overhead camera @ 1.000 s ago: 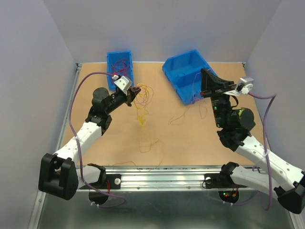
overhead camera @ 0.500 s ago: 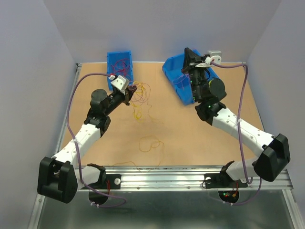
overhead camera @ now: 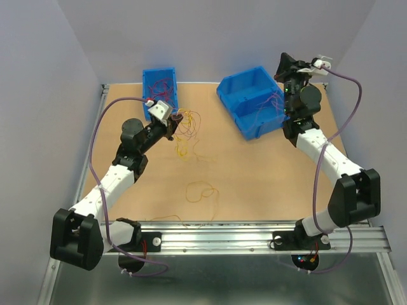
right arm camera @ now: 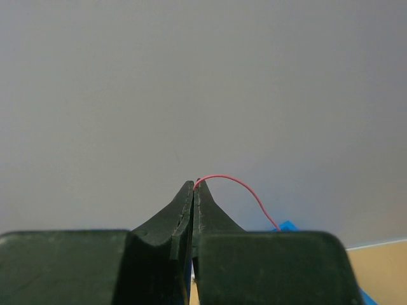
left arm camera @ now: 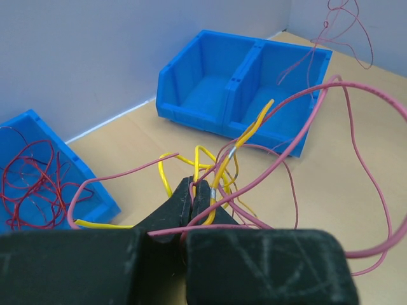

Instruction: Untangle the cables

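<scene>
A tangle of yellow and dark red cables (overhead camera: 188,130) hangs from my left gripper (overhead camera: 175,122) over the table's left middle. In the left wrist view that gripper (left arm camera: 194,187) is shut on a red strand and a yellow strand of the cables (left arm camera: 254,136), while other loops spread to the right. My right gripper (overhead camera: 282,63) is raised high at the far right, beside the large blue bin's right end. It is shut (right arm camera: 194,185) on the tip of one thin red cable (right arm camera: 238,185), which trails down over the bin (overhead camera: 270,105).
A small blue bin (overhead camera: 160,86) at the far left holds several red strands (left arm camera: 32,171). The two-compartment blue bin (overhead camera: 251,105) stands just right of centre. A loose yellow loop (overhead camera: 200,192) lies near the table's front middle. Walls close in on three sides.
My right arm has moved back toward the rear wall, taking the red cable with it. The left arm has shifted only slightly.
</scene>
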Tool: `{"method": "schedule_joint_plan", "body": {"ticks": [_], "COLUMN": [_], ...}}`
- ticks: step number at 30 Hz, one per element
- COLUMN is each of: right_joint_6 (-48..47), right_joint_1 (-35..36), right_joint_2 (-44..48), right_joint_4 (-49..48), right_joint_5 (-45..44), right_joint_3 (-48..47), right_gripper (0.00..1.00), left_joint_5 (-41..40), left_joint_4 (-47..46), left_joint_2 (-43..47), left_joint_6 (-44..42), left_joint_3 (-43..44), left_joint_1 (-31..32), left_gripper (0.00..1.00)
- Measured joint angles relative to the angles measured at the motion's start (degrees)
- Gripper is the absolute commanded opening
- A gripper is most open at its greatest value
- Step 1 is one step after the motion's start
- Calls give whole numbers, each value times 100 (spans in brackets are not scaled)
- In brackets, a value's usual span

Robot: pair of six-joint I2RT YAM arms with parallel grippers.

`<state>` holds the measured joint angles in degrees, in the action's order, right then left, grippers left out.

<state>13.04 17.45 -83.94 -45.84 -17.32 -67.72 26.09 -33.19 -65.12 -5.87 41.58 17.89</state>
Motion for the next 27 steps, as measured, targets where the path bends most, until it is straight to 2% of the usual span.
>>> {"method": "schedule_joint_plan", "body": {"ticks": [6, 15, 26, 27], "right_joint_6": [1012, 1626, 1891, 1891], "right_joint_1": [-684, -754, -754, -754], "right_joint_2": [-428, -769, -837, -835], "right_joint_4": [13, -11, -219, -219], "right_joint_5": [767, 1327, 929, 887], "right_joint_3": [0, 133, 1475, 1545], "right_gripper": [1, 1, 1, 9], "left_joint_5": [-2, 2, 7, 7], "left_joint_4": [4, 2, 4, 2], "left_joint_2": [-46, -61, -70, -72], "left_joint_6": [0, 0, 0, 0], "left_joint_3": [0, 0, 0, 0], "left_joint_1": [0, 0, 0, 0], "left_gripper": [0, 0, 0, 0]}}
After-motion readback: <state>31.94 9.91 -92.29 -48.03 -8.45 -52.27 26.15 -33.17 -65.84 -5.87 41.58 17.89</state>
